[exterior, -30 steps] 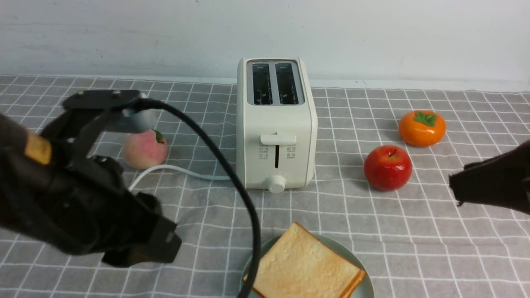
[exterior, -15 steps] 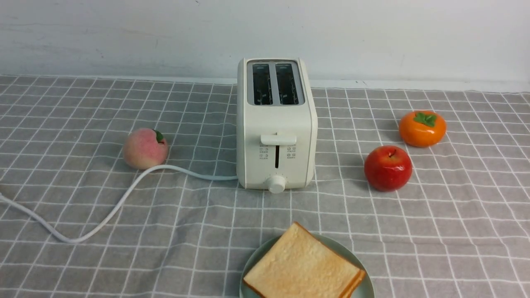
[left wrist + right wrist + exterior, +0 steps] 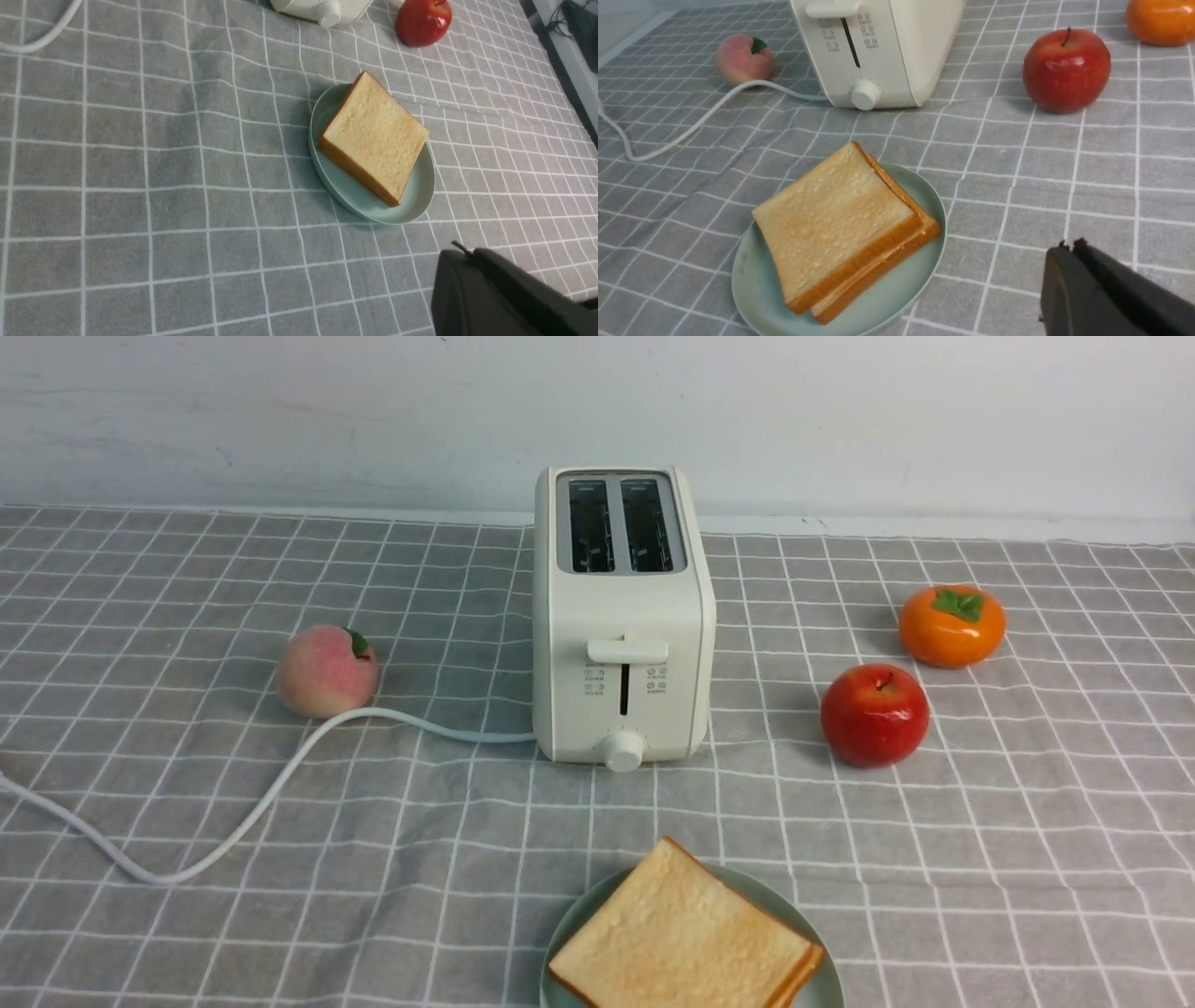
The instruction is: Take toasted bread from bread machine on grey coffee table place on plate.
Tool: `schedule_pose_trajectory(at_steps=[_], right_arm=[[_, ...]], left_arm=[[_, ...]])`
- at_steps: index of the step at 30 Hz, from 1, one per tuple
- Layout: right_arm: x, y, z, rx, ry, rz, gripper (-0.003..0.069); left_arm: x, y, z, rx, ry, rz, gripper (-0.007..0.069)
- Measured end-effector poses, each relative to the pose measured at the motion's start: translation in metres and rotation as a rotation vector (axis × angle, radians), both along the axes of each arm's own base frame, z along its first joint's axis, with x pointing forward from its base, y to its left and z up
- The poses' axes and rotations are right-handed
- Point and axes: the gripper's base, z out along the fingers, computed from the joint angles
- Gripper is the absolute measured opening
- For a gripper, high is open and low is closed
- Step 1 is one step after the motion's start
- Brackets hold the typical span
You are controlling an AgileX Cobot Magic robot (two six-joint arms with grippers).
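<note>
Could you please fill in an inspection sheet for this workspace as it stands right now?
Surface: grey coffee table, checked cloth with slight wrinkles, no spills seen.
Job's things: toasted bread, two slices stacked on the plate; bread machine upright, both slots show no bread.
Clutter: peach left of the bread machine; red apple and orange persimmon to its right, all apart from the plate.
Grippers: left gripper and right gripper both shut, holding nothing, out of the front view.
Cables: white cord runs from the bread machine past the peach to the left edge.
Surroundings: white wall behind; dark wires and a black object beyond the table's edge.
</note>
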Motion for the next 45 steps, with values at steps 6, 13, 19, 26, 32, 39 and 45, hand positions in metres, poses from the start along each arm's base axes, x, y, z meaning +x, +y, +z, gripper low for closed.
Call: schedule_pose_trajectory(at_steps=[6, 13, 19, 26, 32, 39, 45], right_arm=[[0.000, 0.001, -0.012, -0.011, 0.053, 0.012, -0.0007], [-0.002, 0.002, -0.016, -0.018, 0.083, 0.025, -0.0001], [-0.002, 0.002, -0.016, -0.018, 0.083, 0.025, 0.0001], [-0.002, 0.002, -0.016, -0.018, 0.083, 0.025, 0.0005], [-0.002, 0.002, -0.016, -0.018, 0.083, 0.025, 0.0013], [-0.002, 0.002, -0.016, -0.018, 0.084, 0.026, 0.0015], [-0.002, 0.002, -0.016, -0.018, 0.085, 0.027, 0.0020]], left_arm=[[0.000, 0.000, 0.000, -0.002, -0.003, 0.001, -0.0014], [0.000, 0.000, 0.000, -0.002, -0.003, 0.001, -0.0014], [0.010, 0.011, 0.003, 0.098, -0.121, 0.110, -0.0014], [0.018, 0.025, -0.019, 0.112, -0.378, 0.343, -0.0014], [0.039, 0.015, -0.105, 0.158, -0.513, 0.391, -0.0014], [0.052, 0.013, -0.184, 0.216, -0.289, 0.410, -0.0013], [0.051, 0.013, -0.187, 0.313, -0.298, 0.363, -0.0013]])
